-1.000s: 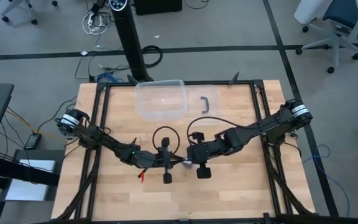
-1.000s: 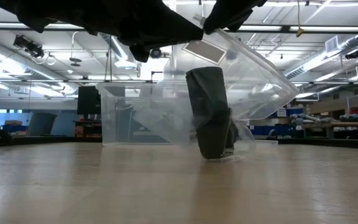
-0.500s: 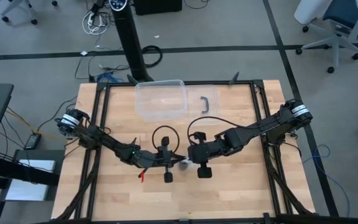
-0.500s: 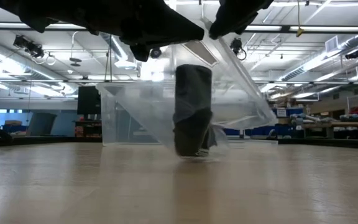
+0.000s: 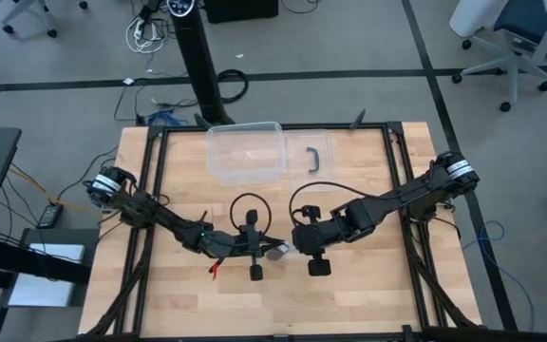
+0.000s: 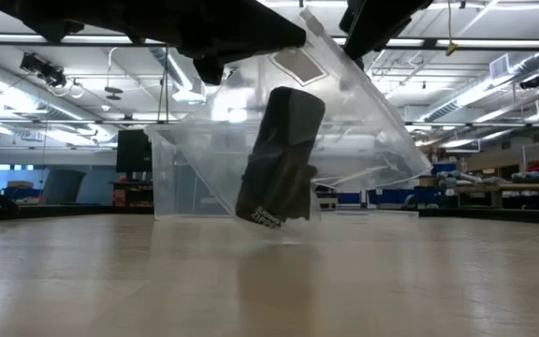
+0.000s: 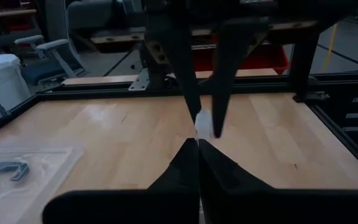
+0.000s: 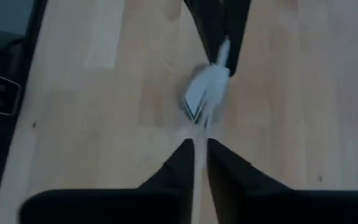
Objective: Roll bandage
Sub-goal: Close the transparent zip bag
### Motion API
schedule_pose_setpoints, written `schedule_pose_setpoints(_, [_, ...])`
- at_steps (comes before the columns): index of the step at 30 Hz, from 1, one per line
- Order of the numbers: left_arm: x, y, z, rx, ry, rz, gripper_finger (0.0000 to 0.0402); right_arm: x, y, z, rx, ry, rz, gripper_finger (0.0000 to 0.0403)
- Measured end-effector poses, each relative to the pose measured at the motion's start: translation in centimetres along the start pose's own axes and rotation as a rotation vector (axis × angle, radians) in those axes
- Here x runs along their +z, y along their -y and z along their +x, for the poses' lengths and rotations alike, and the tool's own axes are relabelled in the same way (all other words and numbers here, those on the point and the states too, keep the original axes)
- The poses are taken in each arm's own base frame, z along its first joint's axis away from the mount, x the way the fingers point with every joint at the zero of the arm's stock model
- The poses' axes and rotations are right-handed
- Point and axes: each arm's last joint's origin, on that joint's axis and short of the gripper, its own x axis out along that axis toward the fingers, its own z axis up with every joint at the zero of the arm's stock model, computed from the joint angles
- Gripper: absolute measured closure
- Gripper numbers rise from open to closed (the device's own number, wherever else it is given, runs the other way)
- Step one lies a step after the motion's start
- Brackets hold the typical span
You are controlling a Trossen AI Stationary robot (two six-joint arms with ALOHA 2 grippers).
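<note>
From above, your two arms meet near the middle of the bench (image 5: 368,294). The left gripper (image 5: 272,251) and right gripper (image 5: 291,249) face each other, both at a small pale bag (image 5: 278,252) hanging between them. A clear box (image 5: 246,152) sits toward the far edge, its handled lid (image 5: 314,155) just beside it.

At bench height, you see the bandage (image 6: 281,157), a black roll, tilted inside the clear bag (image 6: 363,122), which hangs from the left gripper above; the roll's lower end is just above the wood.

In your left wrist view, the left gripper (image 7: 199,144) is closed, fingertips together on a thin edge of the bag. The right gripper (image 7: 206,127) points at it from opposite, its fingers slightly open.

Your right wrist view shows the right gripper (image 8: 200,144) nearly closed but clear of the bag (image 8: 202,93), with the left gripper (image 8: 219,53) clamped on its far end.
</note>
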Motion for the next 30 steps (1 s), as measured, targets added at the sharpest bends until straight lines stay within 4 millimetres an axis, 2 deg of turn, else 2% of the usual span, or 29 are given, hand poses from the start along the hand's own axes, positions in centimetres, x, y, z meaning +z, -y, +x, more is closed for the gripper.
schedule_pose_setpoints(7, [0.0,0.0,0.0,-0.003,-0.005,0.001,0.0401,0.2,-1.1,-2.0,-0.120,0.123,0.023,0.0276])
schedule_pose_setpoints(13, [0.0,0.0,0.0,-0.004,0.001,-0.002,0.0401,0.8,-1.9,-1.9,-0.127,0.219,0.055,0.0255])
schedule_pose_setpoints(23, [0.4,0.1,-0.1,-0.009,0.032,0.009,0.0401,0.7,-1.3,-1.0,-0.070,0.232,0.113,0.0295])
schedule_pose_setpoints(30, [0.4,0.1,-0.1,-0.012,0.037,0.008,0.0401,0.4,-1.3,-0.5,-0.062,0.246,0.108,0.0368])
